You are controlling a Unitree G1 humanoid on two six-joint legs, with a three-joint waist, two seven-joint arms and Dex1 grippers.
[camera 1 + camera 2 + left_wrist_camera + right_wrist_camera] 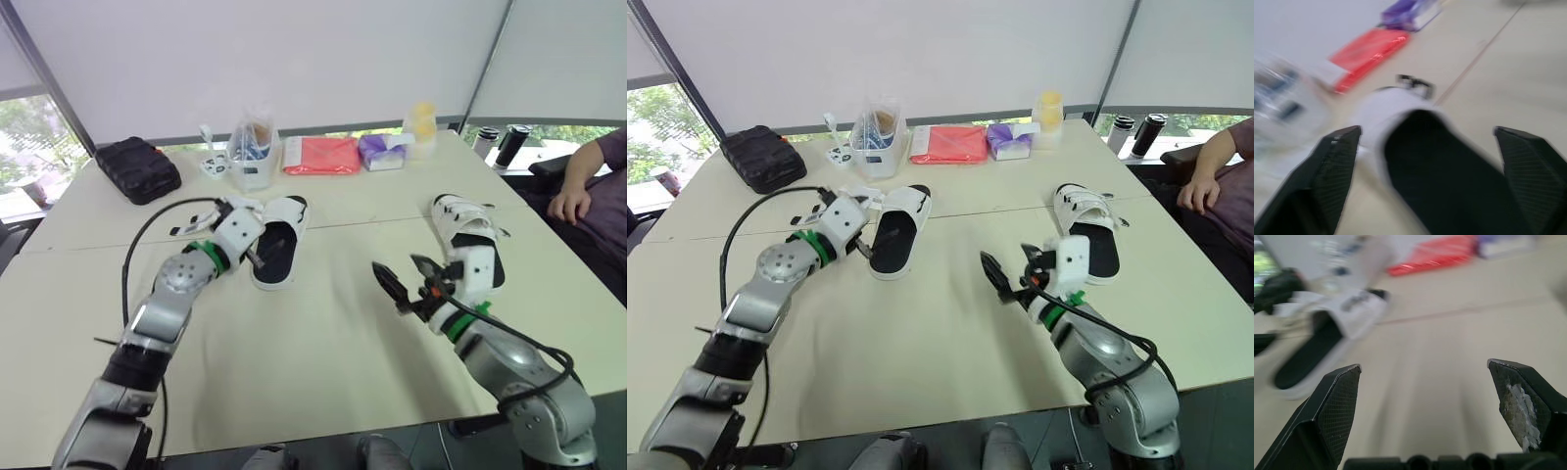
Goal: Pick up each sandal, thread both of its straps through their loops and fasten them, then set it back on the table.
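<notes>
Two white sandals with black insoles lie on the beige table (323, 333). The left sandal (279, 240) is at centre left, and its straps look loose. My left gripper (257, 258) hovers at its heel end, open; in the left wrist view the sandal (1381, 105) lies between the spread fingers (1327, 171). The right sandal (470, 240) is at the right, straps toward the far side. My right gripper (407, 277) hangs open above bare table, just left of that sandal, with nothing in it. The right wrist view has the left sandal (1327, 338) ahead of the gripper (1423, 364).
Along the far edge stand a black case (137, 168), a clear container (253, 152), a red packet (321, 155), a purple tissue pack (384, 150) and a yellow bottle (421, 127). A person's hand (568, 204) rests at the right edge, near a black tumbler (509, 145).
</notes>
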